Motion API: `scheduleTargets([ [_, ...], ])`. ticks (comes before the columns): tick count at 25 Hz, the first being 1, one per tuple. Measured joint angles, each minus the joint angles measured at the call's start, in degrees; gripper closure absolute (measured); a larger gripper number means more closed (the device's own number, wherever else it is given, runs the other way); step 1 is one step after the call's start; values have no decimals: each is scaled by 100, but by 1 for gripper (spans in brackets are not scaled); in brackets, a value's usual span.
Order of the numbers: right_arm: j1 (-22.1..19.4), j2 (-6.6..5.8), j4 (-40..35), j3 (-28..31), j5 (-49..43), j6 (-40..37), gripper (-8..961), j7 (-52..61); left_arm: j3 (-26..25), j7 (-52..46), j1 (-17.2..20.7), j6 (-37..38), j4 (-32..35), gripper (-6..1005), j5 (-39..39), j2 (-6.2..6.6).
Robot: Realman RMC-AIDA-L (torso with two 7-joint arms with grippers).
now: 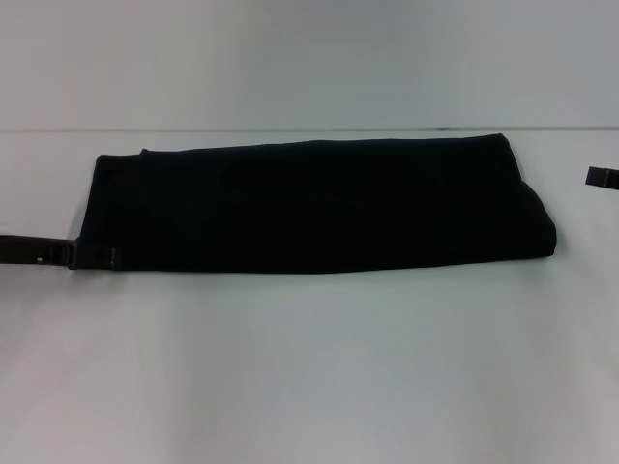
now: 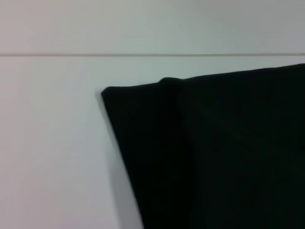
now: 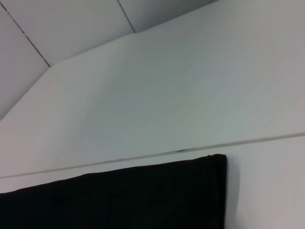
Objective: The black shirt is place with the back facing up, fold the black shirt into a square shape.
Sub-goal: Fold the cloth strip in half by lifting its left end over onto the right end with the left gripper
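Note:
The black shirt [image 1: 319, 203] lies flat on the white table [image 1: 309, 377], folded into a long band running left to right, with no lettering showing. My left gripper [image 1: 94, 256] comes in low from the left edge and reaches the shirt's near-left corner, dark against dark cloth. Only the tip of my right gripper [image 1: 602, 177] shows at the right edge, apart from the shirt's right end. The left wrist view shows the black shirt [image 2: 228, 157] with its folded left end and an overlapping layer. In the right wrist view, a far corner of the black shirt [image 3: 143, 195] is seen.
A thin seam [image 1: 290, 130] runs across the table just behind the shirt. Bare white tabletop stretches in front of the shirt and beyond the seam. A pale wall with panel lines [image 3: 126, 16] stands behind.

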Motion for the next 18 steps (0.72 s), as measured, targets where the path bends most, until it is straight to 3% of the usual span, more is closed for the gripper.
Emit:
scheduleTargets([
  [9, -8, -1, 0, 6, 10, 5, 316, 0, 180, 142, -50, -37, -31, 54, 21, -14],
  [18, -10, -5, 0, -17, 2, 4, 340, -11, 171, 238, -46, -130, -63, 245, 111, -4],
])
